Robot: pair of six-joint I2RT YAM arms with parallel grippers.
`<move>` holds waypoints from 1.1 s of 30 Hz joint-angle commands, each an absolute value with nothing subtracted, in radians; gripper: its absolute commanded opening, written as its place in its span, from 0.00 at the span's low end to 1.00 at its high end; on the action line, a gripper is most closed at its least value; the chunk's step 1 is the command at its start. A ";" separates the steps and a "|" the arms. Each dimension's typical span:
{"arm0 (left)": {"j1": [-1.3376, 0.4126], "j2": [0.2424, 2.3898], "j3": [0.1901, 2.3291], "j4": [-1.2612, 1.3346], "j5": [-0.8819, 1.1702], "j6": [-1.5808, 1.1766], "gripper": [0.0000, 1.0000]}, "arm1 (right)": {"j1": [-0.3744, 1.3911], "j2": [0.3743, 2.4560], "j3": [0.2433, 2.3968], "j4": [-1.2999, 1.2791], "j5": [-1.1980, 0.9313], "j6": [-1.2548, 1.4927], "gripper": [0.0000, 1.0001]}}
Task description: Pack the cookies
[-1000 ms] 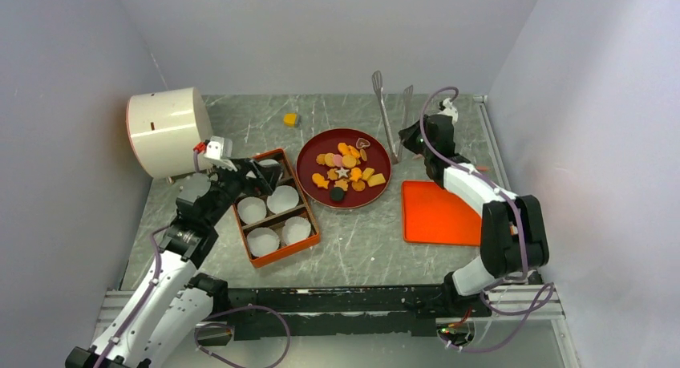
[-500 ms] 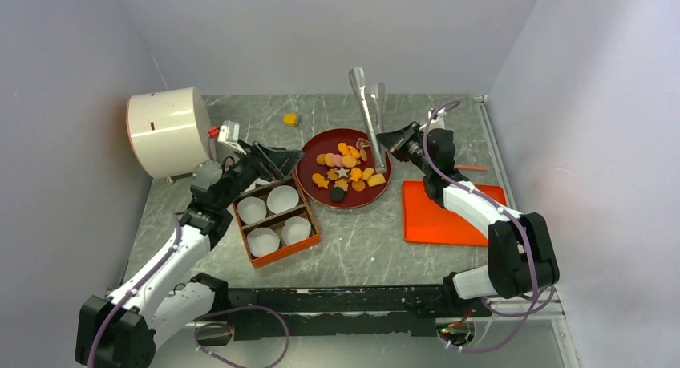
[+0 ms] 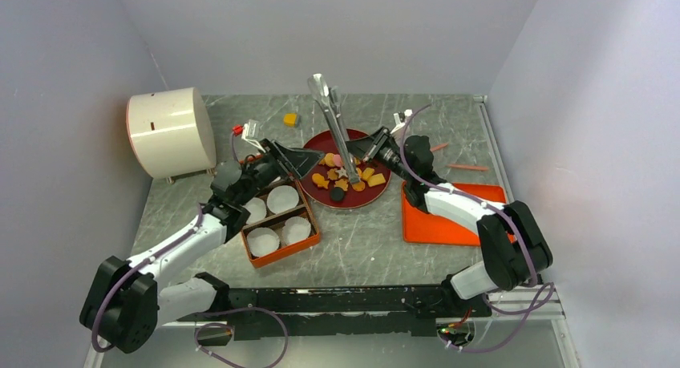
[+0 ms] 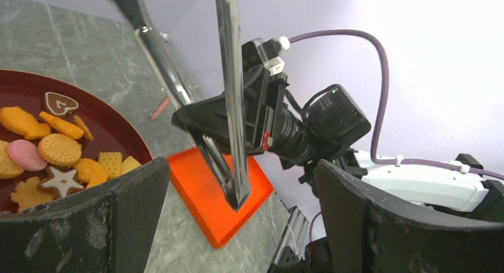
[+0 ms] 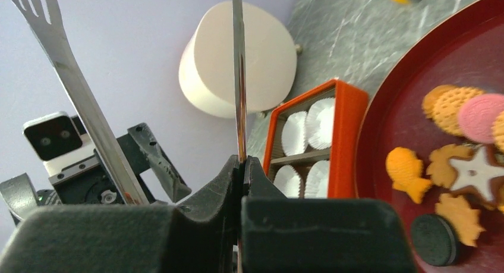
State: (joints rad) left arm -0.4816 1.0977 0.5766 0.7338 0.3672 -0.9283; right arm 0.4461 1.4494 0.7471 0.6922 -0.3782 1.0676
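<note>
Two grippers face each other over the cookies (image 3: 349,174): the right gripper (image 5: 242,166) pinches the tongs (image 3: 330,119), whose heads point upward; the left gripper (image 3: 309,158), jaws spread, stands just beside.

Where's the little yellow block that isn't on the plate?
In the top view, the yellow block lies on the table, left of centre, behind the red plate, between the white drum and the raised tongs.

Pale lavender walls (image 3: 321,31) close me in across the top and both sides; grey marbled tabletop (image 3: 361,240) fills the centre, evenly lit, black rail (image 3: 345,300) along the bottom.
</note>
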 commanded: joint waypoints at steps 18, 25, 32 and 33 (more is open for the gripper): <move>-0.559 1.333 0.646 1.056 0.241 -1.066 0.97 | 0.502 1.539 0.810 0.969 -0.431 1.230 0.00; -0.569 1.405 0.686 1.119 0.234 -1.098 0.97 | 0.505 1.538 0.810 0.985 -0.449 1.233 0.00; -0.570 1.439 0.694 1.136 0.222 -1.118 0.97 | 0.505 1.528 0.802 0.993 -0.472 1.233 0.00; -0.570 1.446 0.693 1.146 0.222 -1.126 0.97 | 0.505 1.529 0.802 0.999 -0.477 1.235 0.00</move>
State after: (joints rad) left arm -0.5648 1.4265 0.6621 1.0584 0.2359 -1.0958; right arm 0.5003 1.5436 0.7704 0.9035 -0.4423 1.2255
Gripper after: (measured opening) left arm 0.970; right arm 0.029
